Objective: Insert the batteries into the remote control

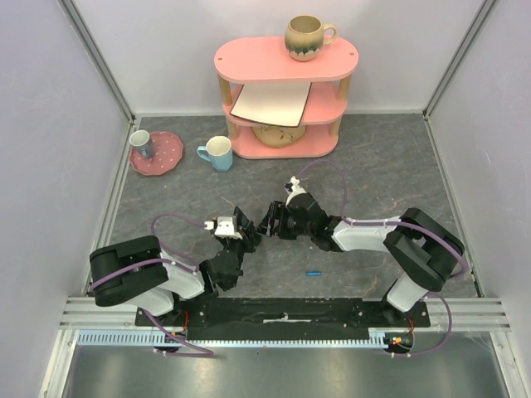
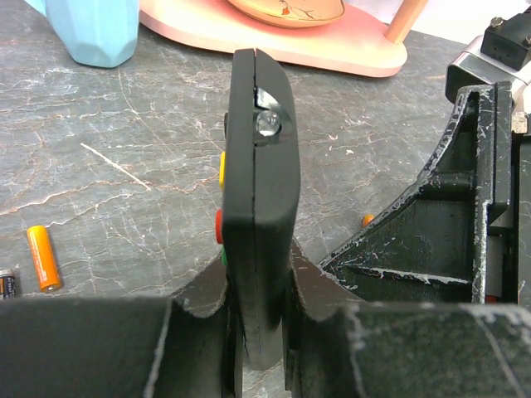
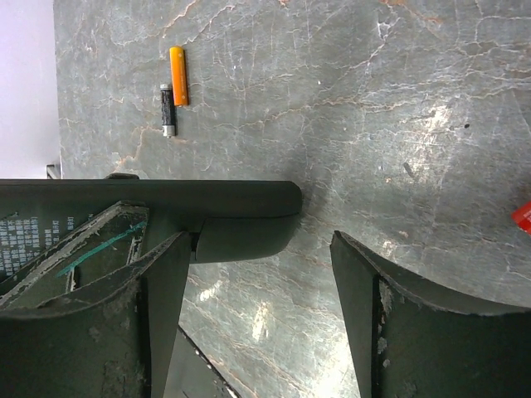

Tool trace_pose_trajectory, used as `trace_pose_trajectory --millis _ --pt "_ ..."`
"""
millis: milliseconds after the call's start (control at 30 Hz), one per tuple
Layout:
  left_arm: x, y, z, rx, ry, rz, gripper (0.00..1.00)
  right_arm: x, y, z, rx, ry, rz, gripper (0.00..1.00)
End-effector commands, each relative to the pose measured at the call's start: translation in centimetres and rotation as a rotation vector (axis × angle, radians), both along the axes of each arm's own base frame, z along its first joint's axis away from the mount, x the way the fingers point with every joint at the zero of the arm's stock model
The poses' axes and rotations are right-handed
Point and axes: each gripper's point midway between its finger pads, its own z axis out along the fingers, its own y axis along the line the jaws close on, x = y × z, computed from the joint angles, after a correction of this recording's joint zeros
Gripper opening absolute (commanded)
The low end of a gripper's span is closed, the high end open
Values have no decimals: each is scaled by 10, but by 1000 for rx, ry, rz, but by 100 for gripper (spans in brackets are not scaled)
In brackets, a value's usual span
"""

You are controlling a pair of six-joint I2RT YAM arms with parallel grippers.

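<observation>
Your left gripper point(image 2: 257, 323) has its fingers point(image 2: 199, 308) closed tight on the remote control point(image 2: 257, 166), pinching the lower part of its body so that it stands on edge above the surface point(image 2: 124, 166). From the left wrist you look along the narrow side of the remote. Coloured buttons peek out on its left face, and at its far end an open recess shows a bright metal contact. Your right gripper point(image 3: 261, 240) sits just across from the left one, near the middle of the surface in the top view. Its fingers point(image 3: 390, 332) are spread wide and grip nothing. The rounded end of the remote reaches into the gap between them, crossing behind one finger and staying well apart from the other. You cannot tell from these views whether that nearer finger touches the remote. An orange battery point(image 3: 178, 76) lies flat on the surface beside a dark battery point(image 3: 168, 109), the two side by side and roughly parallel, off to one side of both grippers. The left wrist view shows the same pair at its left edge, with the dark one mostly cut off. A blue battery point(image 1: 314, 272) lies alone on the surface near your right arm, closer to the bases than either gripper. At the far side stand a pink shelf point(image 1: 286, 62), a blue mug point(image 1: 217, 152) and a pink plate point(image 1: 162, 156).
</observation>
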Motion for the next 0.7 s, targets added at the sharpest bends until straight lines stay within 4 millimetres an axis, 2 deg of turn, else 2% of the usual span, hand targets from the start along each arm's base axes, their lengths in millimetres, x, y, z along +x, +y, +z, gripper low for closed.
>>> trace_pose_trajectory --millis 0,267,300,667 --pt "-2 -5 9 -58 -9 -3 2 -2 4 -7 0 7 16 76" --pt "-3 -15 16 -19 -30 -29 2 -1 1 -20 -89 26 39 74" --pt "-3 -16 16 -3 -36 -34 2 -5 -5 -31 -139 51 42 73" --pt "-6 -25 23 46 -64 -51 2 -11 -16 -50 -297 83 84 72"
